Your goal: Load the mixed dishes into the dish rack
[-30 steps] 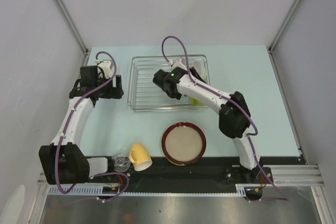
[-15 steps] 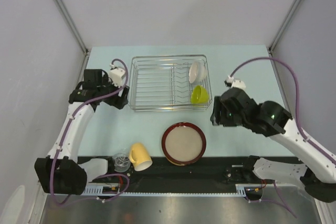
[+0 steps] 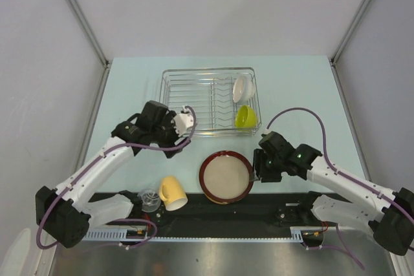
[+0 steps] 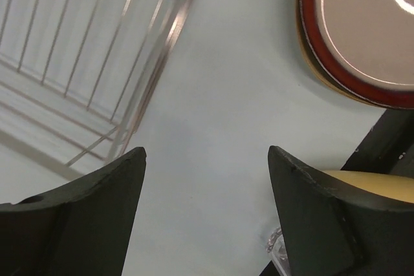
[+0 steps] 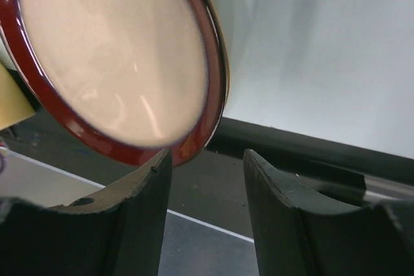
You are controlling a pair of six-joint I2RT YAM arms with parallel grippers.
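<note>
rack sits toward the far side of the table, with most slots free. left gripper hovers just off its near-left corner, jaws wide, nothing in them.

plate lies flat near the front edge, between the mug and the right gripper. that gripper is low at the plate's right rim, jaws about half apart, gripping nothing. in the wrist view the rim sits just above one finger, not between the two.

step in hand, as i read it: pinch the plate by its rim. to do it well:
- slide in until the rim is centred between the fingers, one under and one over, then close
- the glossy rim looks slippery, so take a deep bite
- a paler edge shows under the red rim (maybe a second plate, can't tell), so take one only
- lift, tilt upright, drop into a free slot left of the bowls

white bowl and green bowl stand on edge at the rack's right end. avoid them.

mug lies on its side just left of the plate, glass beside it. both are unloaded and suit the left arm.
</note>
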